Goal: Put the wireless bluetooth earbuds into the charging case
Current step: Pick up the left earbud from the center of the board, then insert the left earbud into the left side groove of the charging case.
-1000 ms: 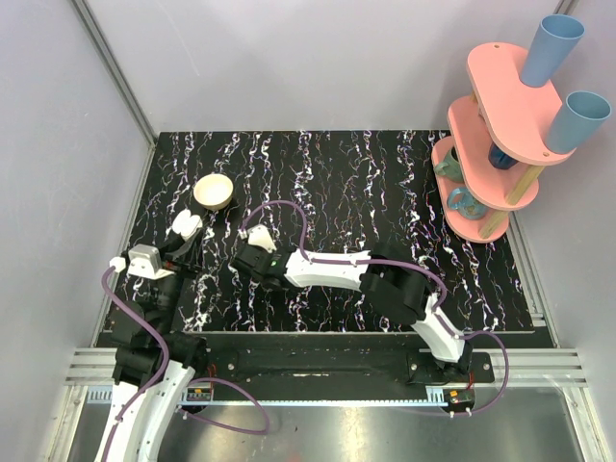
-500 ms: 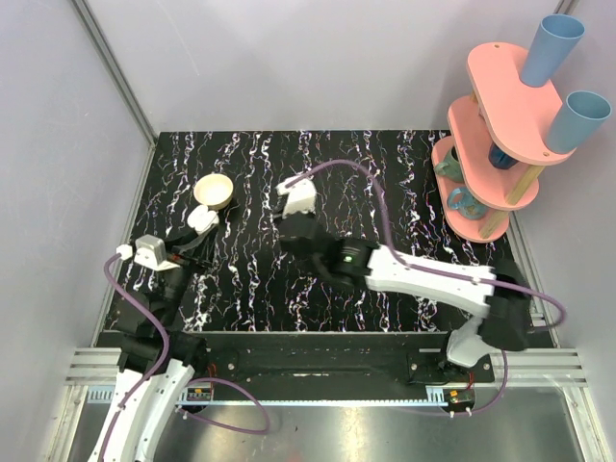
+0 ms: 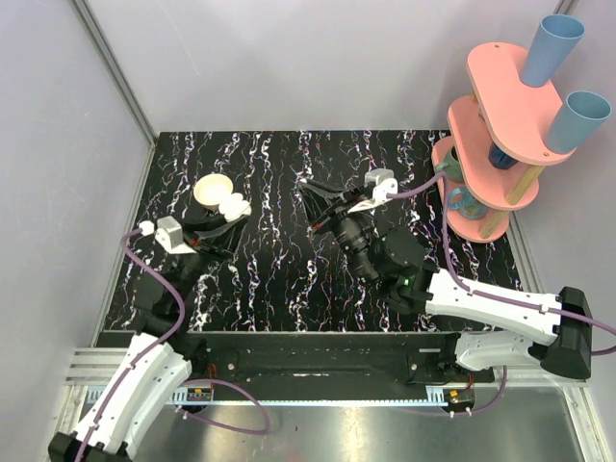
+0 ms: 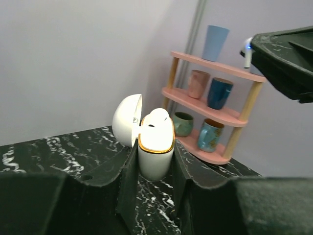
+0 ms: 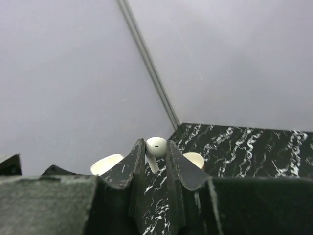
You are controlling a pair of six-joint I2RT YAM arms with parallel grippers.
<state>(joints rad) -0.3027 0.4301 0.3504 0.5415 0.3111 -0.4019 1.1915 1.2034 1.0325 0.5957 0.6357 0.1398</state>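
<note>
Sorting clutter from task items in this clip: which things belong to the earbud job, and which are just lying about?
In the job: white egg-shaped charging case with gold rim, open, in left gripper; glossy white earbud seated in it; second white earbud in right gripper.
Lying about: pink three-tier shelf; two light-blue cups; four mugs; small cream round dish.

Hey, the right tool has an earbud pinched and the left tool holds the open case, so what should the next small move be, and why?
Probably carry the right tool leftward until its earbud hangs above the charging case. The left tool holds that case open, mouth up, apparently with a seated earbud already, and the top view shows a gap between the tools.
</note>
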